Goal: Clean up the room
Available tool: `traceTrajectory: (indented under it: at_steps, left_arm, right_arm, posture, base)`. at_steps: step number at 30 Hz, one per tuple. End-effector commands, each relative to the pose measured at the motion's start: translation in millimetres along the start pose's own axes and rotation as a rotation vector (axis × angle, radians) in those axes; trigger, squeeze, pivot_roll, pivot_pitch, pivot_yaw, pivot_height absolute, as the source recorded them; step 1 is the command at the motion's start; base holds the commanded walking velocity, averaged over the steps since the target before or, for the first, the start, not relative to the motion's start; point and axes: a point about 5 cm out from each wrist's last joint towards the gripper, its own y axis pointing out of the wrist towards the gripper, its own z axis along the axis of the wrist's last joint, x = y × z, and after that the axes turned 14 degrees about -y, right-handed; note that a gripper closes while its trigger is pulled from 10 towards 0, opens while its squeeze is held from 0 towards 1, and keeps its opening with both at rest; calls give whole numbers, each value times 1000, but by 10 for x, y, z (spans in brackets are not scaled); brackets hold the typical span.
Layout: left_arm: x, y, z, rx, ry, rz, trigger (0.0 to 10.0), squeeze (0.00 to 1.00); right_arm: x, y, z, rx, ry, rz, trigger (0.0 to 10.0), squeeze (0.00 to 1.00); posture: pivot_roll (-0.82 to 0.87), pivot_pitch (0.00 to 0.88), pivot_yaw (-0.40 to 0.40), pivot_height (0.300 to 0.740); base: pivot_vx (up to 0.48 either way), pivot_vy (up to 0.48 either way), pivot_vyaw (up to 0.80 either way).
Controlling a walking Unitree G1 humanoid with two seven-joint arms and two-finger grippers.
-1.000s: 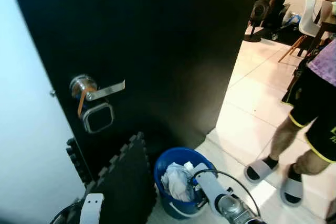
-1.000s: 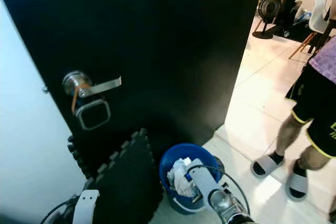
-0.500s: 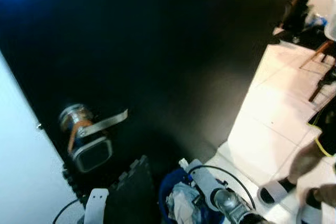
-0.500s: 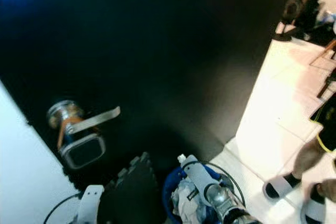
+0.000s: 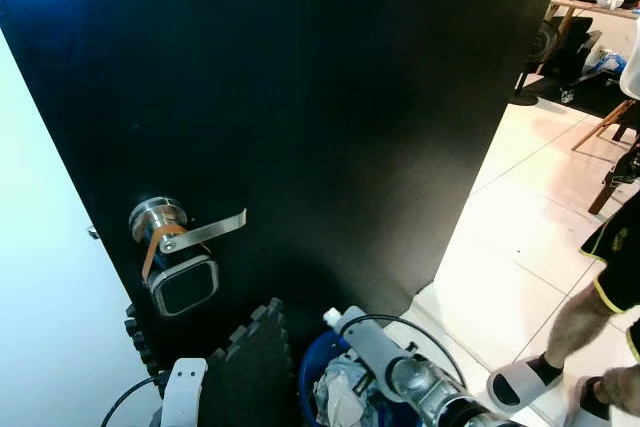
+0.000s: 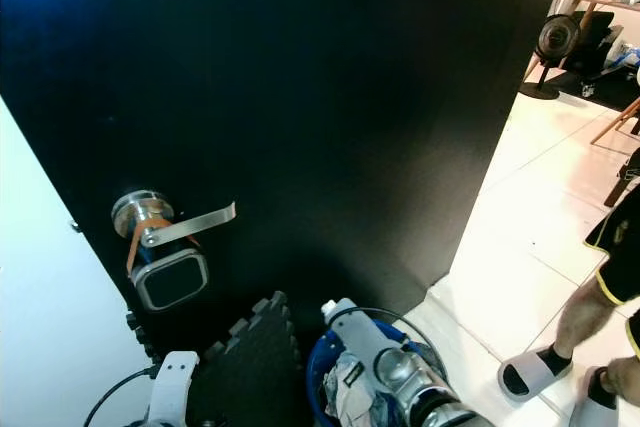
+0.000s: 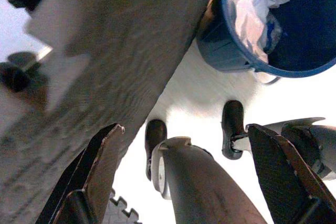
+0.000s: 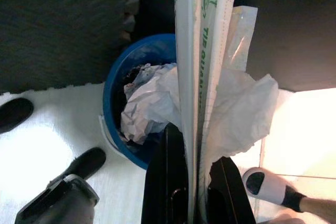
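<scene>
Right wrist view shows your right tool (image 8: 194,182) closed on a flat white plastic wrapper with green print (image 8: 202,77), a crumpled clear bag (image 8: 244,111) trailing from the same grip, both held above the blue bin (image 8: 113,98), which stands on the floor at the foot of the black door (image 5: 330,117) beside a dark foam mat (image 5: 245,367). Risk noted: the bin is already heaped with crumpled white waste (image 8: 142,108), so a release from this height could let the light wrapper drift or slide off the pile onto the tiles. The loose bag may also cling to the fingers and fail to drop. A person's foot in a white slipper (image 5: 520,382) is near the bin, so keep your swing short. Your right arm reaches forward and down over the bin, fingers pointing at its mouth. Your left tool (image 7: 186,153) hangs low beside the mat with its fingers spread wide and nothing held.
</scene>
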Motion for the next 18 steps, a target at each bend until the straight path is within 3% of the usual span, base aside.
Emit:
traceTrajectory:
  at_steps: [1,7,8,9,10,18]
  left_arm:
    - [3,0,-35,-13,8,4,10000,0]
    - [-27,-18,-105,-19,1,3,10000,0]
    - [-54,-30,-139,-23,-5,6,10000,0]
    - [-74,-40,-167,-25,-10,8,10000,0]
    - [-102,-53,-197,-27,-17,11,10000,0]
    - [-241,-118,-301,-33,-42,29,10000,0]
  right_arm:
    - [32,5,13,-22,-32,-18,10000,0]
    - [173,6,46,-89,-46,-114,10000,0]
    - [215,4,66,-88,-32,-132,10000,667]
    - [243,2,78,-88,-22,-145,10000,667]
    - [274,0,92,-88,-12,-164,10000,1000]
    - [376,-12,121,-102,0,-222,10000,1000]
  posture:
    - [136,0,-49,704]
    - [196,0,-64,704]
    - [215,0,-68,704]
    - [220,0,-69,704]
    - [238,0,-72,704]
    - [265,8,-70,704]
  base:
    - [0,0,0]
    - [0,0,0]
    - [0,0,0]
    - [0,0,0]
    - [0,0,0]
    - [0,0,0]
